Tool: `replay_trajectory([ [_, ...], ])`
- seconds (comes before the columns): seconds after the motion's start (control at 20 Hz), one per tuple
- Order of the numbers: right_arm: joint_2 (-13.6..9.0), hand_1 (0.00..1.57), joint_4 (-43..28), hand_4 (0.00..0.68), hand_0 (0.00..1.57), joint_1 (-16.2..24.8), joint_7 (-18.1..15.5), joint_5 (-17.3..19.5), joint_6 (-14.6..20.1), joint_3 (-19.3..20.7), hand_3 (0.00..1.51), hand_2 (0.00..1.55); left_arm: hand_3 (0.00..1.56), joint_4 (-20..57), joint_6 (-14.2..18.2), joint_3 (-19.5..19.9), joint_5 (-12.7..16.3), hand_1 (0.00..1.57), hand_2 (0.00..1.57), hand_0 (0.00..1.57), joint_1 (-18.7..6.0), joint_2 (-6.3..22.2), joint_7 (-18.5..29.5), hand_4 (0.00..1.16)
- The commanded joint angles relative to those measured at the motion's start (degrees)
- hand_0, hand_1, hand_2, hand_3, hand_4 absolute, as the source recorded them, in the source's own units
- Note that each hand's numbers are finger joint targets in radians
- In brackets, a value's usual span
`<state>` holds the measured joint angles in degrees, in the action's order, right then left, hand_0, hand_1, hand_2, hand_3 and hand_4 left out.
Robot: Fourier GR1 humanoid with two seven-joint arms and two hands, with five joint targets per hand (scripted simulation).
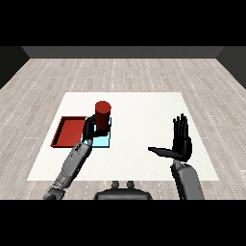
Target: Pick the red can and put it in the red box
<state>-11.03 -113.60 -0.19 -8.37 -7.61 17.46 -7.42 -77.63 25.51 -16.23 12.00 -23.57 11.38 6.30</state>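
Head view: one red can (102, 114), upright, with the left hand (90, 129) curled round its lower part, over the one light blue tray (103, 141); whether it touches that tray is hard to tell. One red tray (68, 130) lies just left on the white table (144, 115). The right hand (180, 143) is raised, fingers straight, thumb spread.

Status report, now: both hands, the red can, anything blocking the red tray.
Left hand curled round red can, over light blue tray. Right hand open, holding nothing. Red tray beside it, nothing in the way.
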Motion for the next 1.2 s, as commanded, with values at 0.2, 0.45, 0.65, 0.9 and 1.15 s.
replay_trajectory([
  [0.2, -1.99, 0.00, 5.13, 0.000, 0.00, 3.42, -3.51, -3.39, -3.75, 5.91, 0.00, 0.00, 1.47, 6.93, -2.50, 7.96, -2.63, 1.57, 1.56, 1.57, 0.55, 14.04, -5.63, 1.14],
  [0.45, -0.56, 0.00, 5.42, 0.000, 0.00, 4.30, -4.80, -2.74, -3.64, 5.15, 0.00, 0.00, 1.48, 20.55, -1.72, 13.63, -3.78, 1.57, 1.56, 1.57, -2.75, 17.52, -4.87, 1.13],
  [0.65, -0.06, 0.00, 7.38, 0.000, 0.00, 3.45, -5.72, -4.41, -5.36, 5.50, 0.00, 0.00, 1.49, 34.34, -4.46, 15.60, -6.11, 1.57, 1.56, 1.57, -4.65, 20.50, 1.73, 1.08],
  [0.9, 0.64, 0.00, 11.96, 0.000, 0.00, -2.51, -6.65, -0.91, -4.55, 4.29, 0.00, 0.00, 1.42, 51.42, -4.91, 16.92, -8.14, 1.57, 1.50, 1.57, -11.45, 18.47, 3.62, 1.04],
  [1.15, 1.42, 0.00, 16.32, 0.000, 0.00, 0.14, -10.38, 3.60, -3.05, 2.89, 0.00, 0.00, 1.35, 63.21, -5.26, 15.82, -11.44, 1.40, 1.34, 1.40, -17.11, 16.82, 3.92, 0.92],
])
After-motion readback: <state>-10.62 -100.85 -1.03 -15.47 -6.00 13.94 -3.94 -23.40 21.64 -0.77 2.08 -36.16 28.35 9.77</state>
